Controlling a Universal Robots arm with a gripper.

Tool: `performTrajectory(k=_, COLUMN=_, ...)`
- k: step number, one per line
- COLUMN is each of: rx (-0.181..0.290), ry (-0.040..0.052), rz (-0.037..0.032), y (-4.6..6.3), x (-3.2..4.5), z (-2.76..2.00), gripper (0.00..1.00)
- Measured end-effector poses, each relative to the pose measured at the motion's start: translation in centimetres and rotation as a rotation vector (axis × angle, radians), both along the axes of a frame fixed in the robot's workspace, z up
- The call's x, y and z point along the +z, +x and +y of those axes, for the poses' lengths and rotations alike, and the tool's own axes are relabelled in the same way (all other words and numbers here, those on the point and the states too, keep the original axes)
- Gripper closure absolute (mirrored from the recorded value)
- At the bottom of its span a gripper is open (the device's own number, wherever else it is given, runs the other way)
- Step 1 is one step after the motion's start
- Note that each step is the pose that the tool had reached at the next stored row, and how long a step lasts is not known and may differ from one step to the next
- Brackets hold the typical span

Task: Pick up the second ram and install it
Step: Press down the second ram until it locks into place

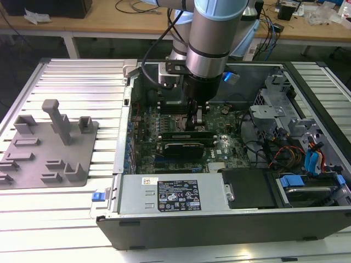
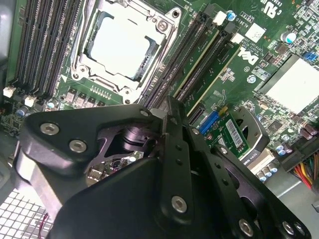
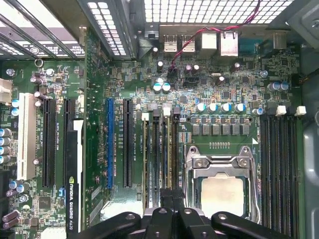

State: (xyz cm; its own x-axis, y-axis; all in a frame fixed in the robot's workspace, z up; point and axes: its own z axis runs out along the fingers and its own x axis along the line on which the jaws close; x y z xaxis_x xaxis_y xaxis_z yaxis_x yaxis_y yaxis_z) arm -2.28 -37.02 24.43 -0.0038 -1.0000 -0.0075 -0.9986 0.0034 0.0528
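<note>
Open computer case [image 1: 230, 219] holds motherboard [image 3: 129, 89], seated ram [image 3: 172, 149]

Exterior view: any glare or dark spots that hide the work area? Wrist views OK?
Exterior view: the ribbed table is blown out toward the near edge, and the arm shades the motherboard under the gripper. Second wrist view: the CPU socket glares white. First wrist view: evenly lit, with the rear vent grille backlit bright.

One arm [image 1: 208, 33] with one gripper [image 1: 196, 121] reaches into one computer case [image 1: 230, 219]. One grey tray [image 1: 49, 148] lies beside it. One CPU socket [image 3: 222, 191] sits on one motherboard [image 3: 209, 99], along with one black expansion card [image 3: 75, 184].
</note>
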Motion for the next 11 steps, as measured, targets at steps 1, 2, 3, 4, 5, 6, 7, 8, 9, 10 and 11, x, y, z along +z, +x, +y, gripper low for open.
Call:
performTrajectory(k=1, rx=0.000, ry=0.0000, rz=0.0000, y=0.0, x=0.00, z=0.00, gripper=0.92)
performTrajectory(k=2, rx=0.000, ry=0.0000, rz=0.0000, y=0.0, x=0.00, z=0.00, gripper=0.92)
performTrajectory(k=3, rx=0.000, ry=0.0001, rz=0.0000, y=0.1, x=0.00, z=0.00, gripper=0.92)
performTrajectory(k=4, rx=0.000, ry=0.0000, rz=0.0001, y=0.3, x=0.00, z=0.00, gripper=0.92)
performTrajectory(k=5, rx=0.000, ry=-0.0001, rz=0.0000, y=0.5, x=0.00, z=0.00, gripper=0.92)
performTrajectory(k=6, rx=0.000, ry=0.0000, rz=0.0000, y=0.7, x=0.00, z=0.00, gripper=0.92)
performTrajectory(k=7, rx=0.000, ry=0.0000, rz=0.0000, y=1.0, x=0.00, z=0.00, gripper=0.92)
performTrajectory(k=8, rx=0.000, ry=0.0000, rz=0.0000, y=1.4, x=0.00, z=0.00, gripper=0.92)
performTrajectory(k=9, rx=0.000, ry=0.0001, rz=0.0001, y=2.1, x=0.00, z=0.00, gripper=0.92)
performTrajectory(k=10, rx=0.000, ry=-0.0001, rz=0.0002, y=2.8, x=0.00, z=0.00, gripper=0.92)
performTrajectory(k=11, rx=0.000, ry=-0.0001, rz=0.0003, y=3.2, x=0.00, z=0.00, gripper=0.92)
